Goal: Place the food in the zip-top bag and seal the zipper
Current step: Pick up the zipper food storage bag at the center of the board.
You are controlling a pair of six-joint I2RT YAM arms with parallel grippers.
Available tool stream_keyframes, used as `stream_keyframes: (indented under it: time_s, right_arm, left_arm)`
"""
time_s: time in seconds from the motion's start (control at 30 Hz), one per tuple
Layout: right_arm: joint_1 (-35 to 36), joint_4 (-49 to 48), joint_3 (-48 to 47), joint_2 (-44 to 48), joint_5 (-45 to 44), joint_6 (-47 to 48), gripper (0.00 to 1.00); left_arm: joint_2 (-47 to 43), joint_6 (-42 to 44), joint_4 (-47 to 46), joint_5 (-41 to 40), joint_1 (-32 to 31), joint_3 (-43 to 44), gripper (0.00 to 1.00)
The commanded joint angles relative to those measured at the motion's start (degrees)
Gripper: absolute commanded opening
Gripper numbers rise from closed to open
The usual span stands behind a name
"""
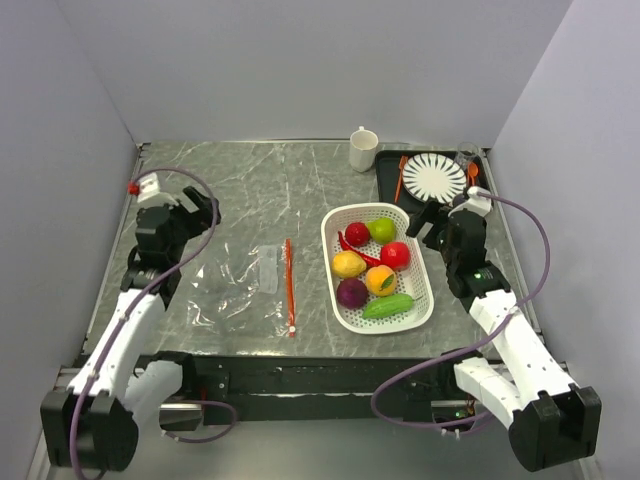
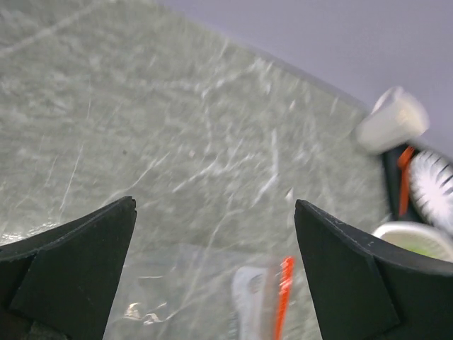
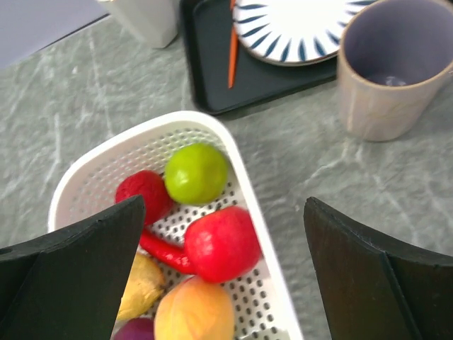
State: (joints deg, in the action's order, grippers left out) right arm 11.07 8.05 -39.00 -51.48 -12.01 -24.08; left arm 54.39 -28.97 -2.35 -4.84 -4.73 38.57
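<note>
The clear zip-top bag (image 1: 238, 285) lies flat left of centre, its orange-red zipper (image 1: 289, 284) along its right edge. In the left wrist view the bag (image 2: 185, 294) and zipper (image 2: 283, 294) are blurred, below the fingers. The food lies in the white perforated basket (image 1: 327, 262): red ball (image 1: 357, 233), green ball (image 1: 382, 230), second red ball (image 1: 396, 254), yellow, orange and purple balls, chilli (image 1: 356, 250), cucumber (image 1: 388, 306). My left gripper (image 1: 206, 213) (image 2: 214, 205) is open and empty, beyond the bag. My right gripper (image 1: 424, 220) (image 3: 223, 205) is open and empty above the basket's right rim (image 3: 244, 190), to the right of the red ball (image 3: 221, 243) and green ball (image 3: 196, 172).
A white mug (image 1: 363, 149) stands at the back. A black tray (image 1: 386, 186) at the back right holds a striped plate (image 1: 433, 178) and orange cutlery (image 1: 400, 178). A grey cup (image 3: 393, 67) stands by the tray. Walls close in three sides.
</note>
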Motion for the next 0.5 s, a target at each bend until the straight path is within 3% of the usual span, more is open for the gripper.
stream_keyframes:
  time_s: [0.0,0.07,0.1,0.13,0.17,0.27,0.47]
  right_arm:
    - [0.18,-2.77,0.24,1.74,4.98,-2.81,1.0]
    - [0.0,-1.91,-1.32,0.69,8.04,-3.0,1.0]
    - [0.09,-0.25,-2.3,-1.06,9.8,-2.3,1.0]
    - [0.09,0.9,-3.52,-1.94,11.03,-1.33,1.0]
    - [0.09,1.87,-5.45,-2.82,12.96,-0.89,1.0]
    - [0.09,4.42,-7.48,-4.5,14.21,-0.1,1.0]
    - [0.18,3.98,-7.31,-2.04,15.53,-0.97,1.0]
  left_arm:
    - [-4.64,-10.99,4.68,-9.18,0.07,1.77,0.99]
    - [-3.95,-16.18,12.08,-13.07,0.16,4.66,0.99]
    - [-2.98,-13.25,13.5,-11.44,0.25,5.37,0.99]
    - [-2.37,-10.0,13.08,-3.41,0.25,5.81,0.99]
    - [-1.58,-6.4,12.64,-0.37,0.25,6.86,0.99]
    - [3.43,-6.37,18.25,3.95,0.25,11.16,0.99]
    - [7.57,-3.9,17.91,16.6,0.16,10.13,1.0]
